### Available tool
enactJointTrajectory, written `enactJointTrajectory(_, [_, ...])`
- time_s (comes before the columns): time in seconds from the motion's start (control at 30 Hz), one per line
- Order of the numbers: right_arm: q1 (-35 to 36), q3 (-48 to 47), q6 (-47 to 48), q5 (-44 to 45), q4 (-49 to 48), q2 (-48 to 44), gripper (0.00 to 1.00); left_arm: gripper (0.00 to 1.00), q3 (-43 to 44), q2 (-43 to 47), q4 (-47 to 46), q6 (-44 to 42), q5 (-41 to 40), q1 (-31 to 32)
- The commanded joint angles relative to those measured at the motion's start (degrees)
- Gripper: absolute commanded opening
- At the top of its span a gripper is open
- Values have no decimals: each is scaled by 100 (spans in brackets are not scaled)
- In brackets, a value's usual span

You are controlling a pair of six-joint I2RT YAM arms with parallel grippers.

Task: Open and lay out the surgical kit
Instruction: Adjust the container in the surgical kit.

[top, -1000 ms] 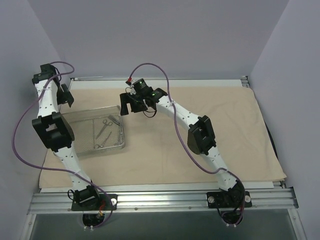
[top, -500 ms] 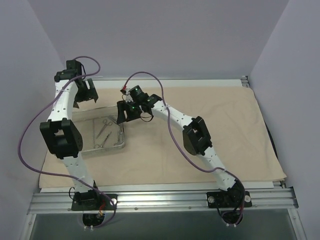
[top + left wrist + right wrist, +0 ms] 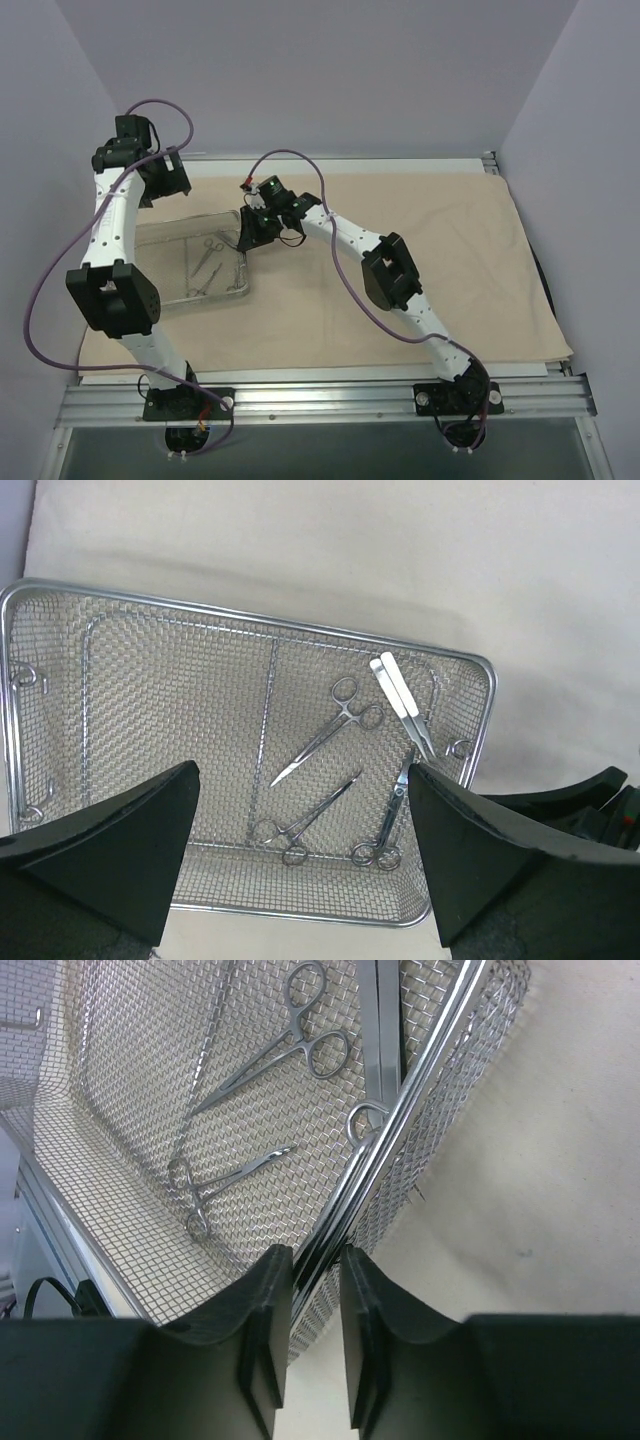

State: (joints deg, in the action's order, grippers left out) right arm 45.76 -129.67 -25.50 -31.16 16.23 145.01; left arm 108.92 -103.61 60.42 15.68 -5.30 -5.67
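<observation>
On my left, the left gripper (image 3: 303,768) hangs over the far left of the scene, looking down into the tray (image 3: 240,617), its jaws spread as wide as they go and nothing between them. The tray sits on the left part of the cloth (image 3: 450,260), which lies opened out flat across the table, so I count the unwrapping as done. Inside the tray I see three ring-handled instruments: one pair of forceps (image 3: 330,725) near the middle, a second (image 3: 305,815) below it, and a third (image 3: 390,820) along the right wall, beside what looks like a pair of white tweezers (image 3: 400,695). All four lie in the tray, so the laying out is not yet begun. Moving right, the right gripper (image 3: 315,1255) is down at the tray's right wall, its fingers (image 3: 262,1310) drawn in close on either side of the rim, with the wire pinched between them as far as I can tell from the wrist view. The broad right half of the cloth is where I judge the instruments should go, one by one.
</observation>
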Motion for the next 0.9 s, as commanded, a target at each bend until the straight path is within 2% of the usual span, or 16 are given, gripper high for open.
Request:
enactJointTrajectory(0.0, [170,126,176,-92,205,-43,16,94,-29,447,-443,-65,3,83])
enactJointTrajectory(0.1, [188,284,211,-66,223,-157,4,94,84,509,-312,-223,-32,93])
enactJointTrajectory(0.17, [205,450,212,-22,214,-306,0,94,216,404,-85,-303,11,93])
enactJointTrajectory(0.4, [372,1223,115,21,-14,-948,0,94,287,368,-13,-382,293,84])
enactJointTrajectory(0.6, [531,1294,203,-66,144,-1036,0,94,103,289,-215,-320,529,84])
enactJointTrajectory(0.67, [557,1391,203,-57,135,-1045,0,99,85,289,-180,-382,819,84])
enactJointTrajectory(0.73, [575,1409,212,-66,152,-1036,1,85,129,228,-119,-233,1004,31])
enactJointTrajectory(0.8, [575,1418,229,-48,161,-1045,11,82,199,123,30,-136,1311,-118])
enactJointTrajectory(0.87, [566,1418,255,48,196,-1080,37,98,165,148,-12,-127,1417,-197])
